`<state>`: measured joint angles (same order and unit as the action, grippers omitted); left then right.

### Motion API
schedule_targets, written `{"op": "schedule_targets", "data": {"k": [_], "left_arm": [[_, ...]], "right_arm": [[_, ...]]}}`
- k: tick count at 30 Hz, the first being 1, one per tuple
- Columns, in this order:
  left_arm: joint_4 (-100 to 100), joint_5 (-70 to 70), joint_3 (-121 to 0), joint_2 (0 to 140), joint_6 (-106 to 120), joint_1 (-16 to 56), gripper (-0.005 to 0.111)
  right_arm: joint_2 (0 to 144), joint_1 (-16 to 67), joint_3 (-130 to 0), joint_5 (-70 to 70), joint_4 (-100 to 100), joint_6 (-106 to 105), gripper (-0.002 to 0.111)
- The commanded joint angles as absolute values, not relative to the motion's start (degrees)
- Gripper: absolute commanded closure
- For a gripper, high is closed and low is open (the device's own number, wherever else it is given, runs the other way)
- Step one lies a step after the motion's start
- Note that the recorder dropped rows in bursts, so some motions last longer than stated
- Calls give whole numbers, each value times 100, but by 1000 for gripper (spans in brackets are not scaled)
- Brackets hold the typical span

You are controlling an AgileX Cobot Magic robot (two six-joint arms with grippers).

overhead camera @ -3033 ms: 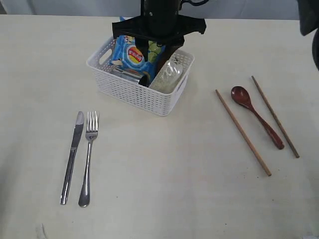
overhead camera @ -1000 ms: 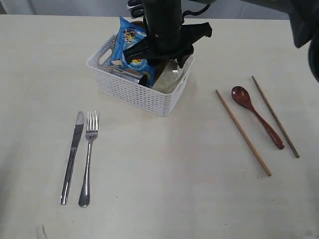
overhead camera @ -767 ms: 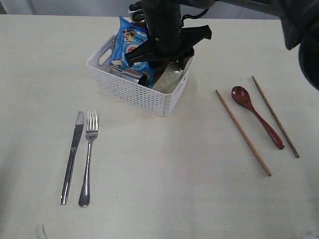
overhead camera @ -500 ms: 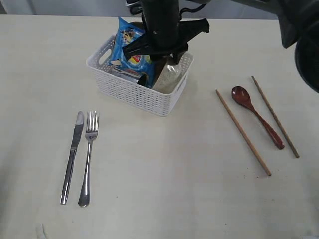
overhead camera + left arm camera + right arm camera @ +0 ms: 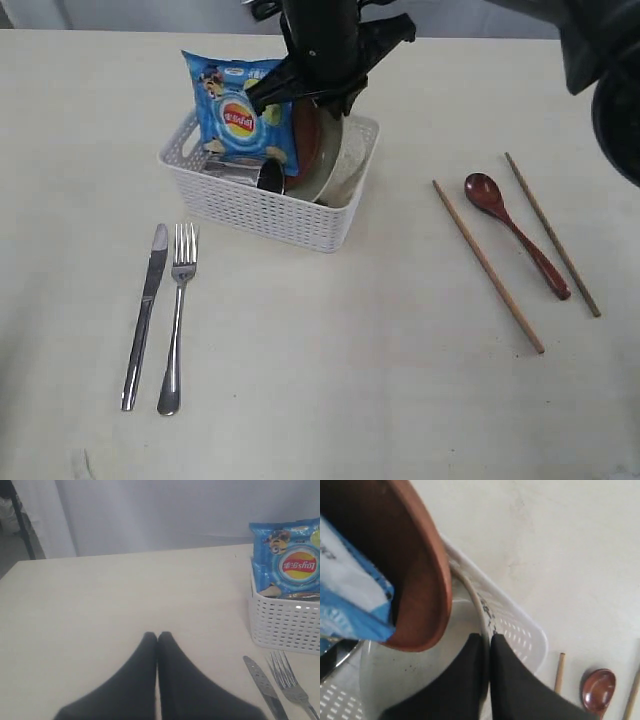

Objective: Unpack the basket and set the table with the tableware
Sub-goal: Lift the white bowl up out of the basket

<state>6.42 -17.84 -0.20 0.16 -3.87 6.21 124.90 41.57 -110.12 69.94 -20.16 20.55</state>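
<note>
R gripper (image 5: 485,636) over basket (image 5: 250,205), jaws seemingly pinched on bowl (image 5: 335,172) rim; L gripper (image 5: 158,635) clenched empty, left of basket

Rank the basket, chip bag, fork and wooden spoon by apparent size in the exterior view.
1. basket
2. chip bag
3. fork and wooden spoon: too close to rank; the fork looks longer, the spoon broader.

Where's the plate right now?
Exterior view, upper middle: the plate stands on edge inside the basket, between the chip bag and the bowl.
</note>
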Motion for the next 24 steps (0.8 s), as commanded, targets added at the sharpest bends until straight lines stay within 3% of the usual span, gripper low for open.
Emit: {"op": "schedule_targets", "data": {"k": [1, 24], "left_arm": [[576, -1743, 0, 0, -387, 658, 107], [576, -1743, 0, 0, -387, 658, 107]], "right_arm": [[12171, 4143, -11062, 6996, -2484, 1966, 109], [11488, 4132, -11062, 6996, -4108, 1417, 109]]}}
